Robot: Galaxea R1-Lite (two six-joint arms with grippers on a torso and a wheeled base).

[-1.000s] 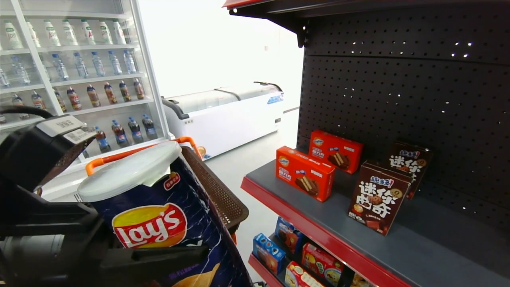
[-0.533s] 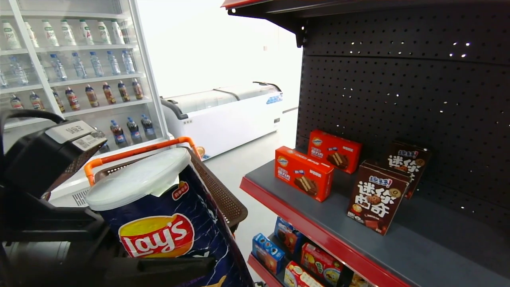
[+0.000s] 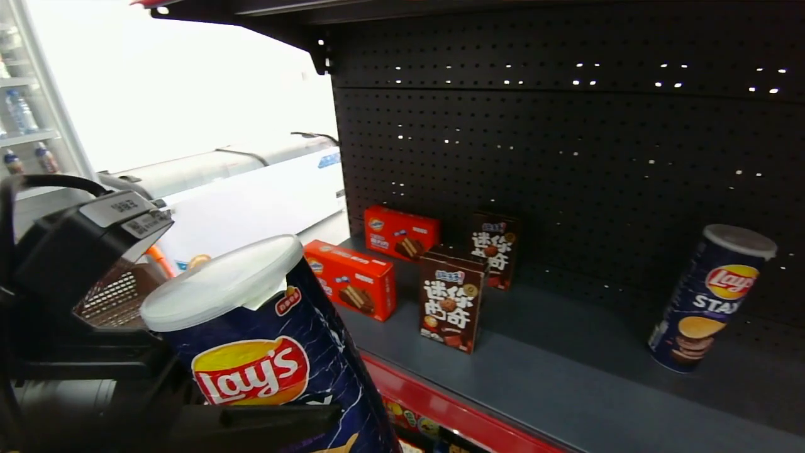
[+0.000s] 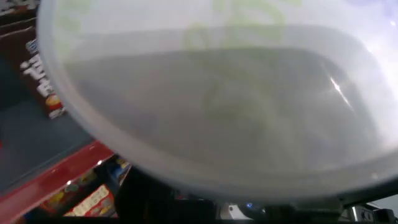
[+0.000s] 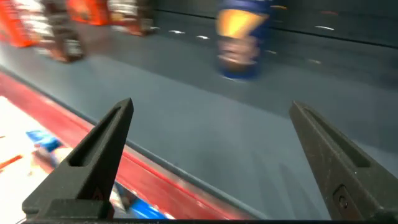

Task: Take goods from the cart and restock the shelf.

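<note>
A dark blue chips can [image 3: 264, 352] with a white lid [image 3: 220, 280] stands tilted at the lower left of the head view. My left gripper [image 3: 239, 390] is shut on it, black fingers [image 3: 270, 416] on both sides. The left wrist view looks onto that lid [image 4: 217, 106] from close by. The grey shelf board [image 3: 566, 377] with its red front edge lies to the right of the can. A second chips can [image 3: 710, 299] stands upright at the shelf's right. My right gripper [image 5: 211, 155] hangs open over the shelf board [image 5: 186, 118], the standing can [image 5: 241, 37] farther in.
Two red boxes [image 3: 352, 280] and two brown boxes [image 3: 451, 299] stand at the shelf's left end before the black pegboard [image 3: 566, 157]. The brown cart basket [image 3: 119, 289] is behind my left arm. A white chest freezer [image 3: 239, 195] stands farther back. Bare board lies between boxes and standing can.
The head camera has swung to the right: the drinks fridge has mostly left the picture and the shelf's right part with a standing can has come in. The held can stays in my left gripper.
</note>
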